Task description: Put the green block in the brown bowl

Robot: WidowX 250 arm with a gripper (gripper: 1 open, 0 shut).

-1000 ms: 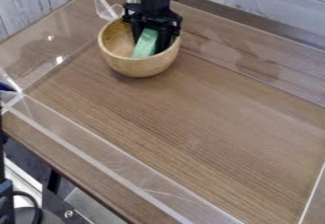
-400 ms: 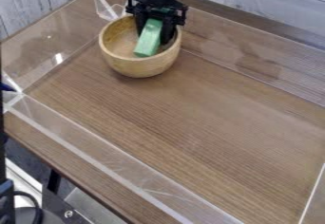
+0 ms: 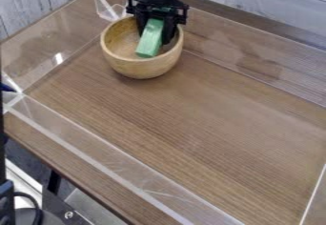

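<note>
Locate the brown bowl [image 3: 125, 61] upright on the wooden surface [image 3: 192, 124], toward the top of the view and left of centre. Locate the green block [image 3: 151, 39] within the outline of the bowl, tilted, with the lower end inside the cavity and the upper end below the black tool [image 3: 155, 15]. Note the tool closed to a narrow setting and holding the green block by the upper portion. Treat the exact contact at the fingertips as hidden by dark parts. Cannot tell from this angle whether to count the lower end of the block as touching the bowl interior. For edges, trace the left border of the surface diagonally from the upper left toward the lower part of the view, alongside a pale transparent strip [image 3: 90, 151]. Find another pale strip [image 3: 314, 198] at the lower right. For room to move, note the broad stretch of wood grain in front of the bowl and to its right, and only a narrow margin between the bowl and the left border. Note a clear, glossy item [image 3: 107, 9] just beside the tool at the left, and black cables [image 3: 23, 202] at the lower left corner, well apart from the bowl.
</note>
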